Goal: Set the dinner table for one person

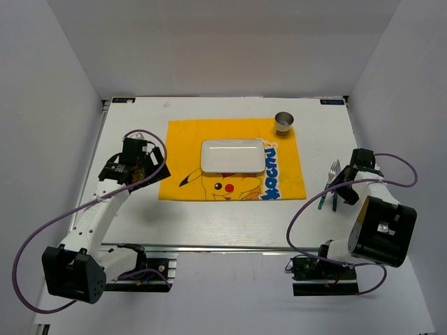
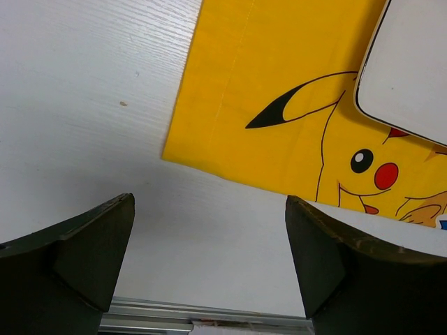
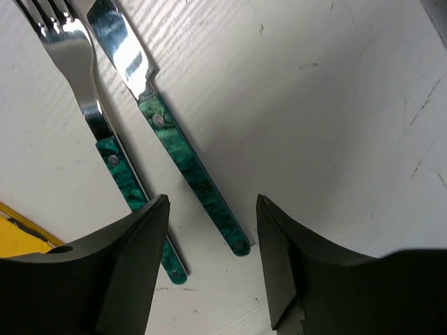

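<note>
The dinner table is the white top in front of both arms, and it carries everything in view. Nearest on the right, the right gripper hangs low over it with its fingers part spread and clamped on nothing. The green handle of a knife runs into the gap between them. A fork lies just beside the knife, on the side toward the mat, and its handle passes under one finger in the wrist view. On the left, the left gripper hovers with fingers wide and empty over bare table by the near corner of the yellow placemat. On the mat sits a white plate, and a metal cup stands at its far right corner. The step in hand looks like picking up the knife. The next move calls for closing on that handle alone, without catching the fork
</note>
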